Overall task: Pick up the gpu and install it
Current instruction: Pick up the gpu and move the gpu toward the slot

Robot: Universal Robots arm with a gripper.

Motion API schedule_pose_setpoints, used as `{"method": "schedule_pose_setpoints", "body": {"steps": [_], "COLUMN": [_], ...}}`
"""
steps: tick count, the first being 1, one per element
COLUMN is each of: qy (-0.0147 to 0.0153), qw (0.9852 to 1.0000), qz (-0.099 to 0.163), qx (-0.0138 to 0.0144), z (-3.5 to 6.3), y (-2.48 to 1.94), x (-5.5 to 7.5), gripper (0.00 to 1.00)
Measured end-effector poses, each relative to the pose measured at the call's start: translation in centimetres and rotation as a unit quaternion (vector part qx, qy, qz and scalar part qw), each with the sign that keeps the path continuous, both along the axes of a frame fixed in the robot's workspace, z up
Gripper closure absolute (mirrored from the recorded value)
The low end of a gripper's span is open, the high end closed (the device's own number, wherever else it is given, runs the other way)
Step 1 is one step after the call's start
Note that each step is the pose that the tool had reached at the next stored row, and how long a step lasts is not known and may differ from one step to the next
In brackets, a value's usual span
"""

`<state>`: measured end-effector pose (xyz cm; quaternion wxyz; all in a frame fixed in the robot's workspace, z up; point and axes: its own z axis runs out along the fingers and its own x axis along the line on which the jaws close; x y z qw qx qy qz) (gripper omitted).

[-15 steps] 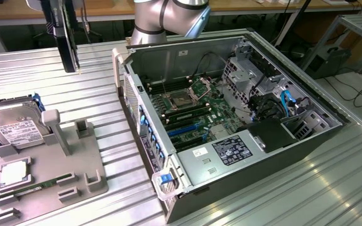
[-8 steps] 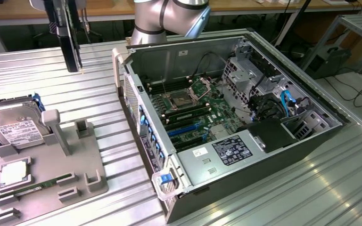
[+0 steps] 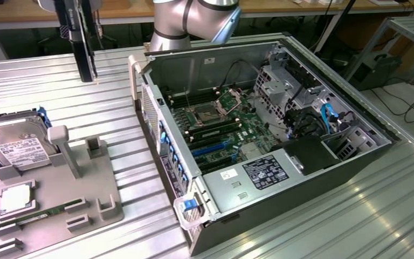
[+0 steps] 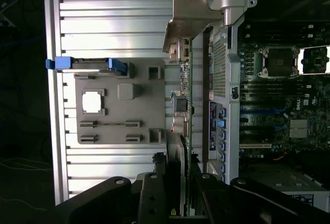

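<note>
The gpu (image 4: 186,105) sits edge-on, fan face hidden, its near end swallowed by the gripper (image 4: 180,190). Off beside the computer case (image 3: 264,135), the hard drive (image 3: 13,145) is clipped by the frame edge, and the case's sticker (image 3: 264,172) text is way too small to read.

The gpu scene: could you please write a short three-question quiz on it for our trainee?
1. True or false: the gpu is already seated in the computer case.
2. The gripper holds: A) nothing B) the gpu C) a screwdriver.
3. In the exterior view, on which side of the case does the grey fixture lie?
Key: 1 false; 2 B; 3 the exterior view's left.
</note>
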<state>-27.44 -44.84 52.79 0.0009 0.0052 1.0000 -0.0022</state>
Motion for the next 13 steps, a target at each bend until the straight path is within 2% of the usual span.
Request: {"method": "schedule_pose_setpoints", "body": {"steps": [13], "qy": [0.0], "qw": [1.0], "qz": [0.0], "qx": [0.0], "z": [0.0], "y": [0.0], "x": [0.56], "gripper": [0.73]}}
